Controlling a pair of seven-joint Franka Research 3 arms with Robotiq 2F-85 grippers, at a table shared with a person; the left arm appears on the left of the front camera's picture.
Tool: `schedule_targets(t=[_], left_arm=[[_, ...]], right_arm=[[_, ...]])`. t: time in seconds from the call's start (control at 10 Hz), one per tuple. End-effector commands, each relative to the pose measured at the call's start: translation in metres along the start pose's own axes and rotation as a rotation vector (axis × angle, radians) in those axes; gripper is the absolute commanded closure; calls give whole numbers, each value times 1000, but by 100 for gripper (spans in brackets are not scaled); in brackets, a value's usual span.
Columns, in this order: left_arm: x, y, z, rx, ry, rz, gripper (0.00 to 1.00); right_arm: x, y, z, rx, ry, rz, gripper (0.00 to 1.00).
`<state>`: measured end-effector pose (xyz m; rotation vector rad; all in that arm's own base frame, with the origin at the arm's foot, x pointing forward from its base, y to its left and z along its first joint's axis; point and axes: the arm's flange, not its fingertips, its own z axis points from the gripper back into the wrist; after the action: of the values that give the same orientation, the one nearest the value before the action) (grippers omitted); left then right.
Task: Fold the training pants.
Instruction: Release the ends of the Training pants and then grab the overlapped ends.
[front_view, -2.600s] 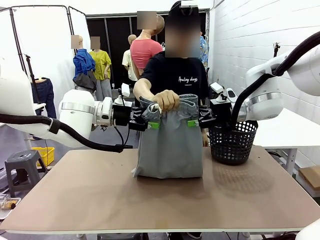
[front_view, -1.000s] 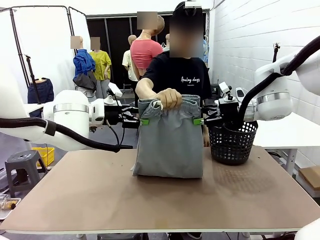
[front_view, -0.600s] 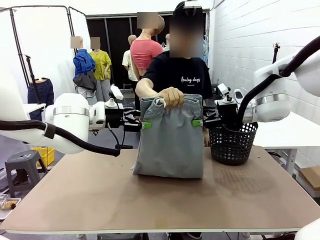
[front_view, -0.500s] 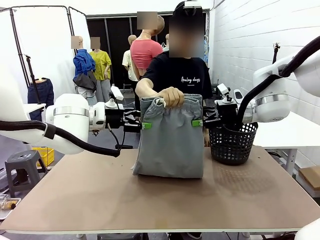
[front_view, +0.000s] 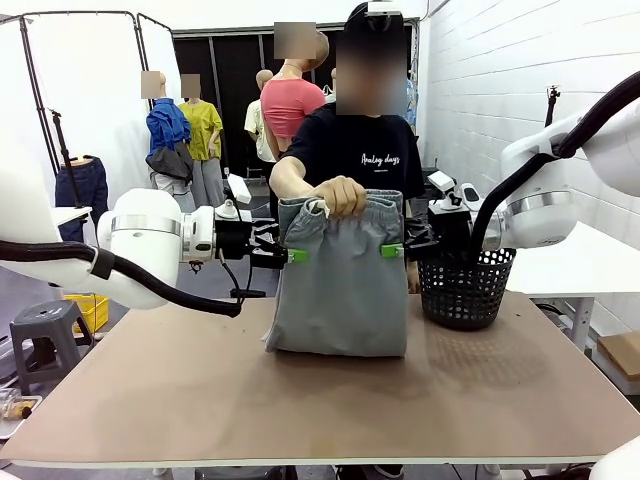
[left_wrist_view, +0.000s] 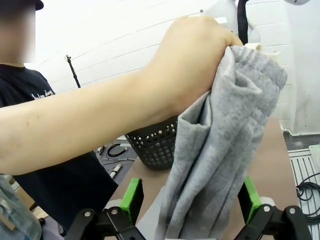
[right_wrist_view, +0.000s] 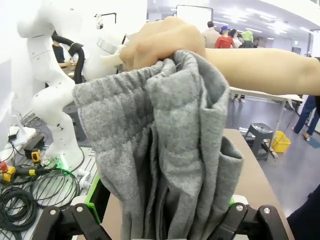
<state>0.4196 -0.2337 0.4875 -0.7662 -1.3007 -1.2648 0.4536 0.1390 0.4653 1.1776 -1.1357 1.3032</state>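
Observation:
A person's hand (front_view: 338, 196) holds the light grey training pants (front_view: 340, 290) up by the bunched waistband, with the lower end resting on the table (front_view: 300, 400). My left gripper (front_view: 294, 255) stands open at the pants' left edge, and my right gripper (front_view: 392, 250) stands open at their right edge. In the left wrist view the grey fabric (left_wrist_view: 215, 160) hangs between the spread green pads (left_wrist_view: 132, 199) of the left gripper (left_wrist_view: 191, 200). In the right wrist view the pants (right_wrist_view: 165, 165) likewise hang between the open right gripper (right_wrist_view: 162, 210) fingers.
A black mesh basket (front_view: 465, 285) stands on the table just right of the pants, under the right arm's wrist. The person stands at the far side of the table (front_view: 365, 150). A grey stool (front_view: 45, 335) sits off the table's left side.
Both grippers have come slightly lower at the pants' side edges. The person's hand still holds the waistband up in the same place.

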Motion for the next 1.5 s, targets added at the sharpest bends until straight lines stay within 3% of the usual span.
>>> schedule_targets(t=[0.0,0.4,1.4], left_arm=[[3,5,-9,-27,10,16,0],[2,4,-18,-38,10,24,0],[-5,-6,-43,0,-81,33,0]], right_arm=[[-3,6,3,28,15,-19,0],[-6,5,-9,-28,-35,24,0],[-14,-4,-39,-2,-76,4,0]])
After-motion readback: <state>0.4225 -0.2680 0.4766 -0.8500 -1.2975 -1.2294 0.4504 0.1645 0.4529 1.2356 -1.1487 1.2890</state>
